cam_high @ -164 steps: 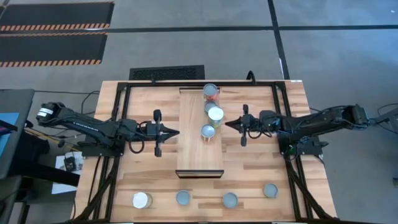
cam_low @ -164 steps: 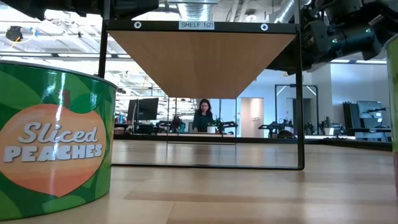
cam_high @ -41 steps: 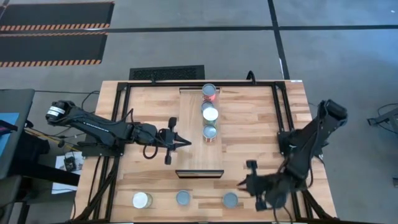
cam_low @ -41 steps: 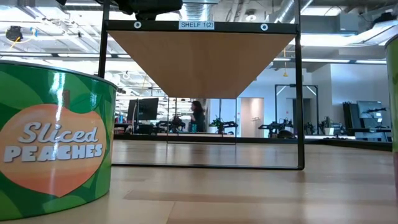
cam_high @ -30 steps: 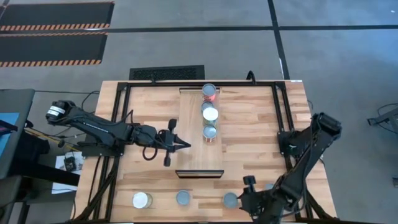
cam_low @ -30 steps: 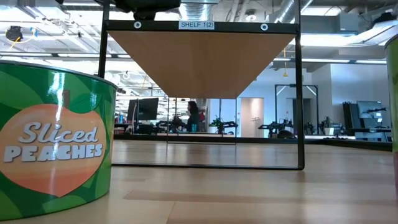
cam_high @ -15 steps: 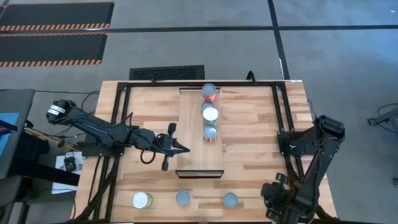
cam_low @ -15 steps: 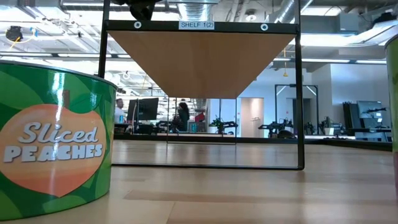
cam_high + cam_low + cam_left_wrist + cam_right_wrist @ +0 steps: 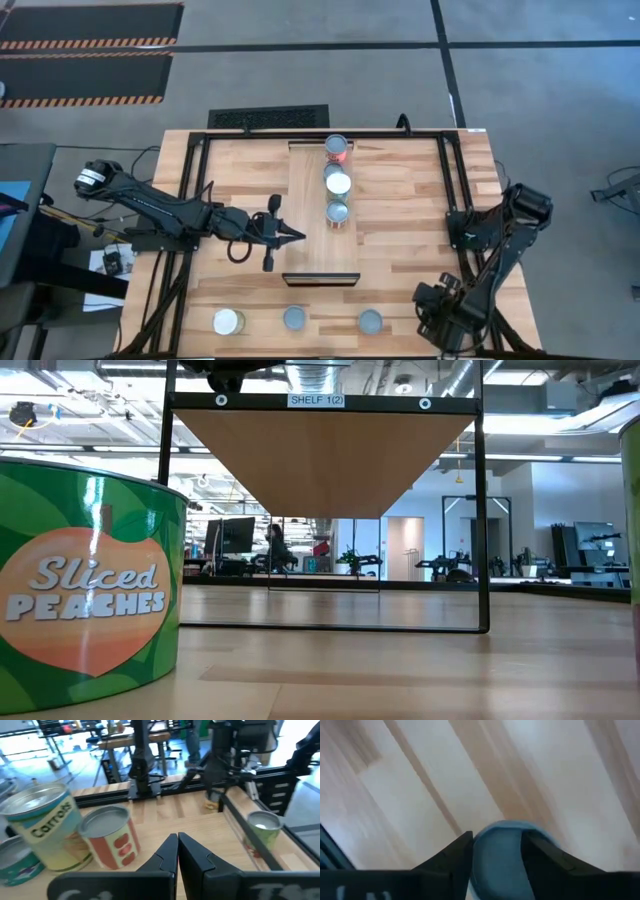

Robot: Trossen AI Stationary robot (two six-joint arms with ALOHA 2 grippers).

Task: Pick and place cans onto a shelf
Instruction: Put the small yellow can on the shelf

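We see the right gripper [image 9: 496,851] folded low, part open over a can [image 9: 502,855] (table's near corner). The left gripper [image 9: 290,236] reaches flat toward the shelf [image 9: 310,220], fingers together.

A robotics lab or test hall, open-plan and industrial; the low view looks past a black metal frame [image 9: 482,510] carrying a white printed tag reading "SHELF 1(2)" [image 9: 316,400] into a wide room with exposed silver ceiling ducts [image 9: 470,375]; dark desk monitors [image 9: 238,534] and a seated person [image 9: 272,545] at far workbenches; from above, the planked wooden bench [image 9: 400,215] sits on a smooth grey concrete floor [image 9: 540,90], with black anti-fatigue mats edged in orange hazard stripes [image 9: 85,50] beside it.
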